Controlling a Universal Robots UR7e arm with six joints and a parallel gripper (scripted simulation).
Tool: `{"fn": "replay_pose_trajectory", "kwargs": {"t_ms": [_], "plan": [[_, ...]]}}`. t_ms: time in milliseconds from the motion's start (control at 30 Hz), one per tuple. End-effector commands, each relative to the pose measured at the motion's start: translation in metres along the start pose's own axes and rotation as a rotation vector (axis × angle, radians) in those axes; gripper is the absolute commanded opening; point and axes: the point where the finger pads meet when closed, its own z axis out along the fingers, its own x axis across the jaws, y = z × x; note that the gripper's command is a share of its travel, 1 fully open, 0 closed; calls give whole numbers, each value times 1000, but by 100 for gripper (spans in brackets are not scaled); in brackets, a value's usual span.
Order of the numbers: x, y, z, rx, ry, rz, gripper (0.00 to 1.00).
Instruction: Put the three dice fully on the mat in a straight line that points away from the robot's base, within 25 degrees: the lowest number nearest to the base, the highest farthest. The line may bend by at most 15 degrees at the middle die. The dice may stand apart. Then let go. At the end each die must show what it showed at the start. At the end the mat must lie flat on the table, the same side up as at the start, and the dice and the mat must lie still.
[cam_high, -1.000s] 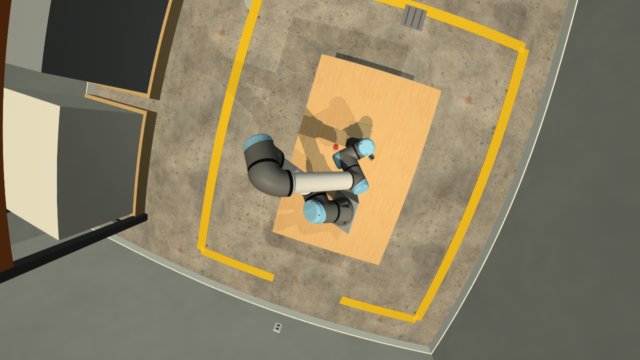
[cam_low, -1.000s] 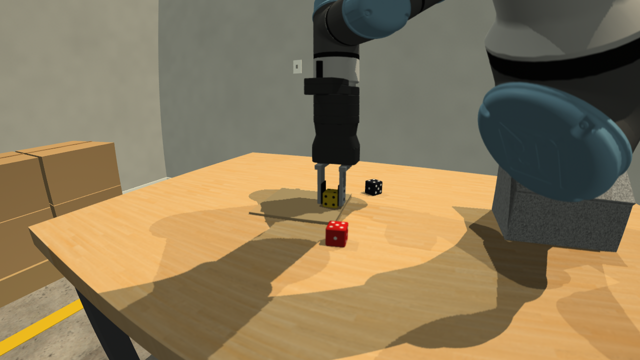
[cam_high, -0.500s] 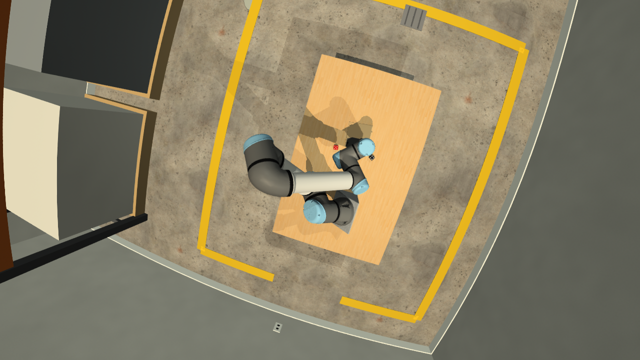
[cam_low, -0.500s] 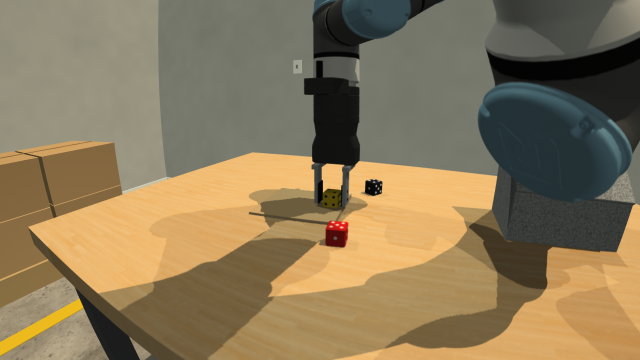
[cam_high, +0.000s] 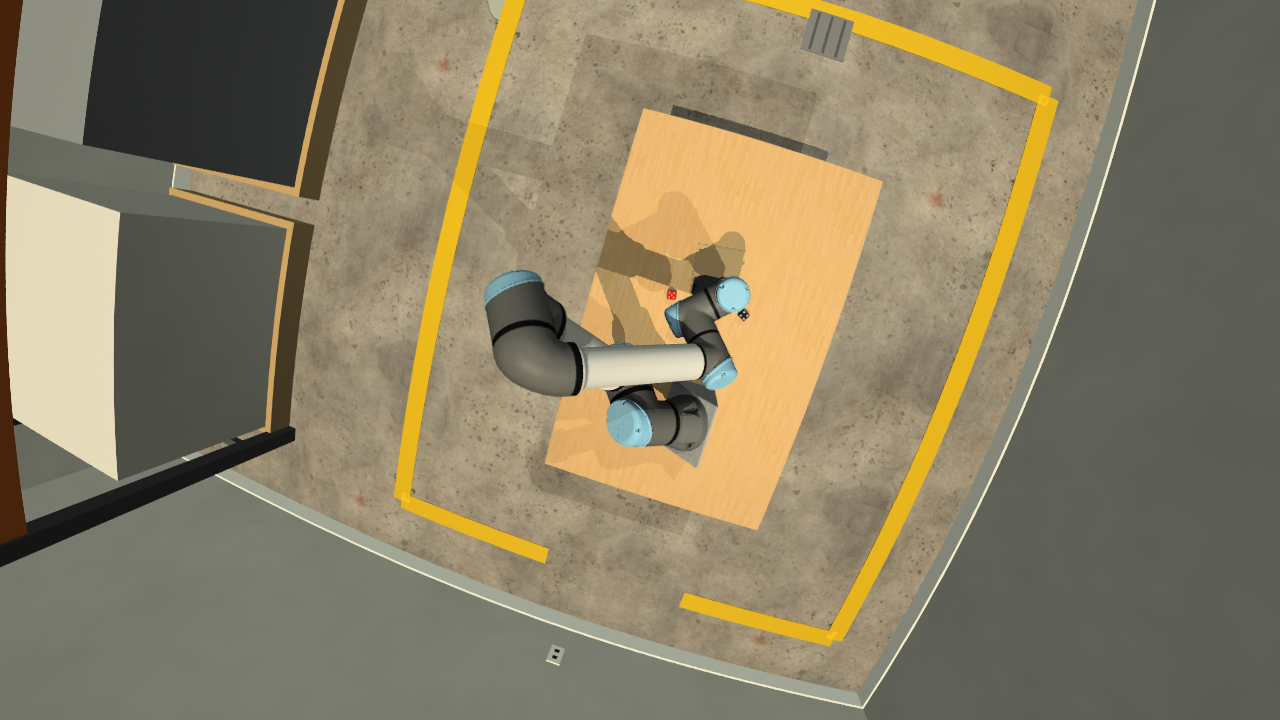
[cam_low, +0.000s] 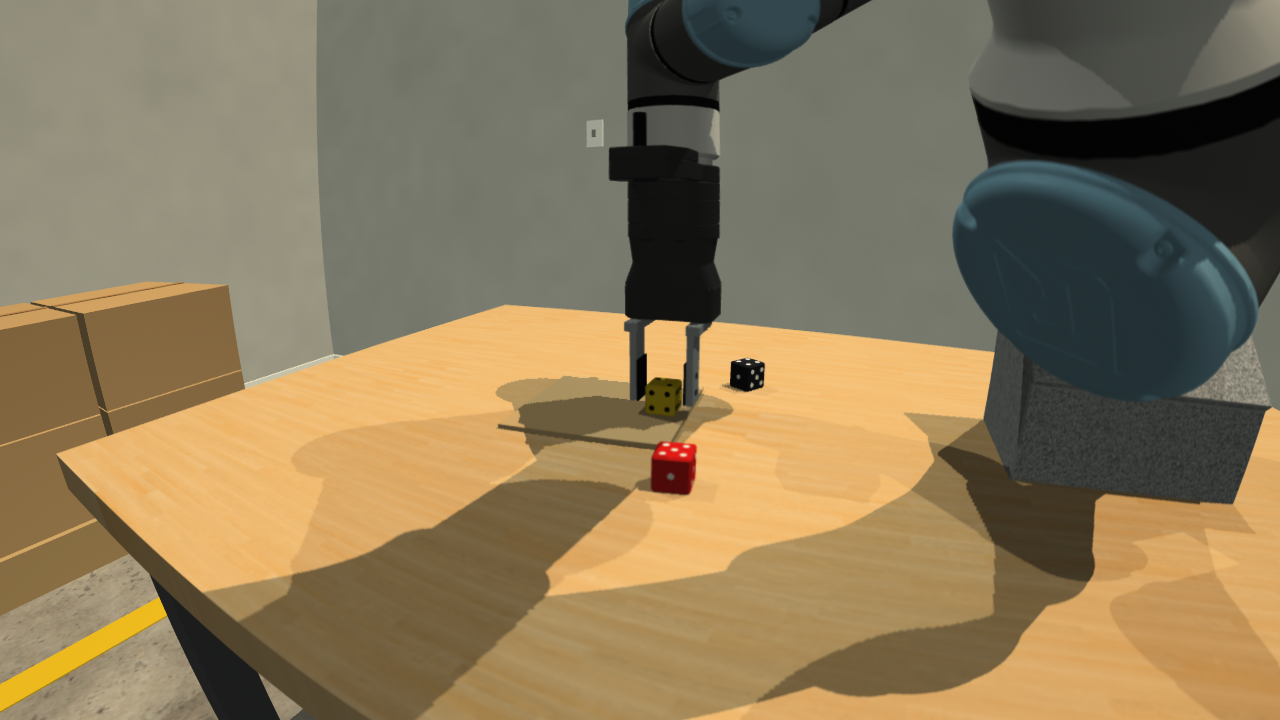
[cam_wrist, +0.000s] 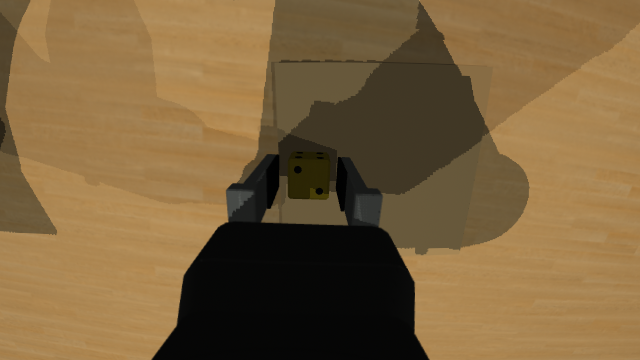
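Fingers (cam_low: 664, 401) apart around a square yellow die (cam_low: 663, 396) (cam_wrist: 308, 176), shiny red die (cam_high: 671, 293) (cam_low: 673, 468) and dotty black die (cam_high: 742, 314) (cam_low: 746, 374) on the streaky wooden tabletop (cam_high: 787, 358) (cam_low: 429, 376) (cam_wrist: 100, 280)

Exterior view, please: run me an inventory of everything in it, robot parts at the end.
yellow die: one, yellow, on the mat
red die: one, red, off the mat
black die: one, black, off the mat
mat: one, brownish in shadow, on the table
table: one, light wood top, centre
cardboard boxes: several, brown, left
floor stripe: one, yellow, lower left
wall plate: one, pale, back wall
base block: one, grey, right
arm: one, dark grey, pale and blue, above the table
gripper: one, black with grey fingers, open around the yellow die
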Motion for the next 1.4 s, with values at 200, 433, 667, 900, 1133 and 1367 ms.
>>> {"fn": "replay_pose_trajectory", "kwargs": {"t_ms": [200, 433, 667, 900, 1133, 1367], "plan": [[2, 2, -47, -6, 5, -3, 79], [2, 2, -78, -6, 5, -2, 79], [2, 2, -85, -6, 5, -2, 79], [1, 1, -84, -2, 3, -1, 100], [1, 1, -84, -3, 3, -1, 100], [1, 1, -84, -3, 3, -1, 100]]}}
